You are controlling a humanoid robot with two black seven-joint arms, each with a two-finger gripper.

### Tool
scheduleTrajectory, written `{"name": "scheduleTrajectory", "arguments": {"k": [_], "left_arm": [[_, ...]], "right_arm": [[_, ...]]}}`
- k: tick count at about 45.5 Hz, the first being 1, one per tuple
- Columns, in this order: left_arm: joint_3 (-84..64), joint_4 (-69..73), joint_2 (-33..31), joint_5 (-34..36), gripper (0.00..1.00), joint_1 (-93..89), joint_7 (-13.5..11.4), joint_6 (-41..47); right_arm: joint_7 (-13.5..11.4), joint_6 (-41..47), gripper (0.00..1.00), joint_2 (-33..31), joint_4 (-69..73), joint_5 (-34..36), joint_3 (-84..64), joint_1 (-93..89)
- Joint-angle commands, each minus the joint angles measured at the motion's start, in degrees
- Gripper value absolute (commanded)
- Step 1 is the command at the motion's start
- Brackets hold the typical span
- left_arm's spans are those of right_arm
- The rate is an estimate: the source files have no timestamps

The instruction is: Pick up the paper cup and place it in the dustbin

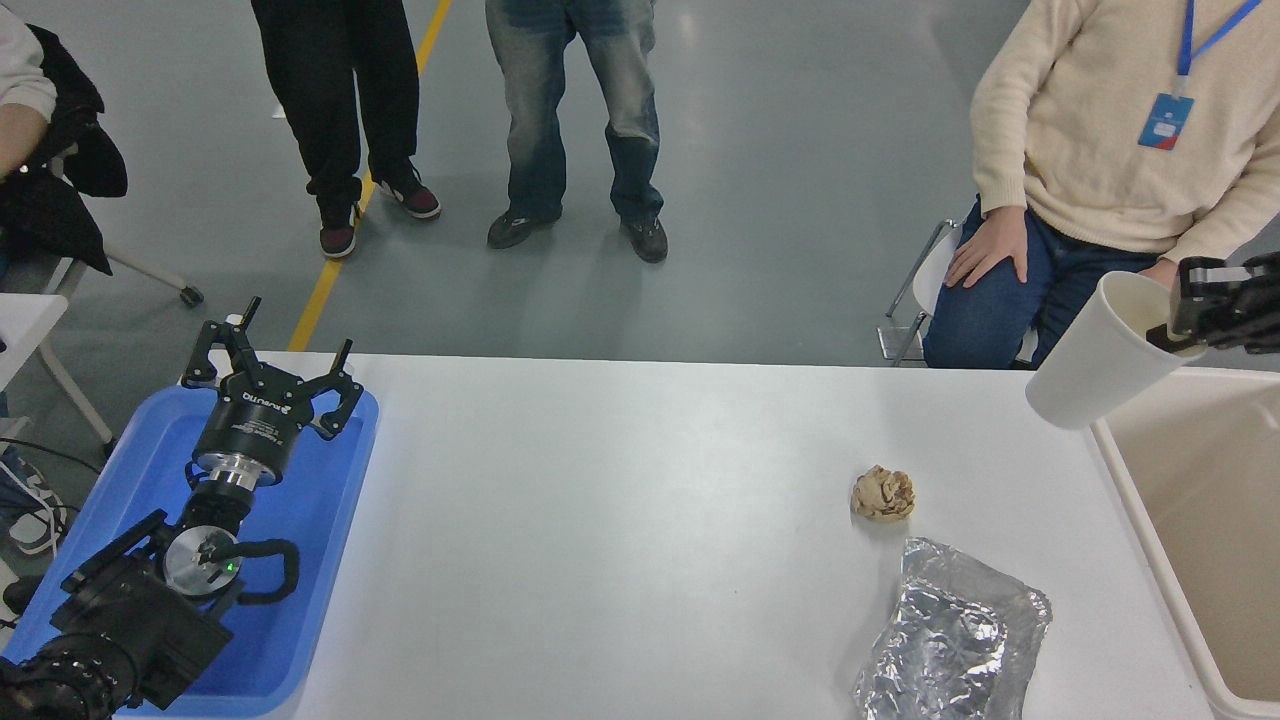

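head view: right claw [1172, 322] clamped on tilted paper cup [1095, 365] beside dustbin [1120, 462]

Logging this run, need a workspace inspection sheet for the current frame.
Surface: white table, bare in the middle.
Job's things: paper cup lifted and tilted, beside the far-left corner of the dustbin; no contents visible inside the bin.
Clutter: crumpled brown paper ball; silver foil bag at the near edge; blue tray at left.
Claws: right claw pinches the cup's rim; left claw open, parked over the tray.
Cables: black cable at the far left.
Surroundings: seated person at the far right, two people standing behind the table.
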Motion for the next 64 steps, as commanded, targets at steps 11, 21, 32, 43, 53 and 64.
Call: {"name": "scheduleTrajectory", "arguments": {"k": [11, 21, 32, 43, 53, 64], "left_arm": [[0.0, 0.0, 0.0, 0.0, 1.00, 0.0, 0.0, 0.0], [0.0, 0.0, 0.0, 0.0, 1.00, 0.0, 0.0, 0.0], [0.0, 0.0, 0.0, 0.0, 1.00, 0.0, 0.0, 0.0], [0.0, 0.0, 0.0, 0.0, 1.00, 0.0, 0.0, 0.0], [0.0, 0.0, 0.0, 0.0, 1.00, 0.0, -0.1, 0.0], [0.0, 0.0, 0.1, 0.0, 1.00, 0.0, -0.1, 0.0]], "right_arm": [[-0.1, 2.2, 0.00, 2.2, 1.4, 0.0, -7.4, 11.5], [-0.2, 1.0, 0.00, 1.4, 0.4, -0.1, -12.7, 10.6], [-0.5, -3.1, 0.00, -6.3, -6.2, -0.1, -18.2, 2.4], [-0.5, -11.1, 0.00, -13.7, -18.2, 0.8, -16.4, -14.6], [-0.6, -13.9, 0.00, -17.0, -28.0, 1.1, -4.9, -33.3], [-0.6, -15.2, 0.00, -16.9, -42.6, 6.7, 11.8, -58.4]]}}
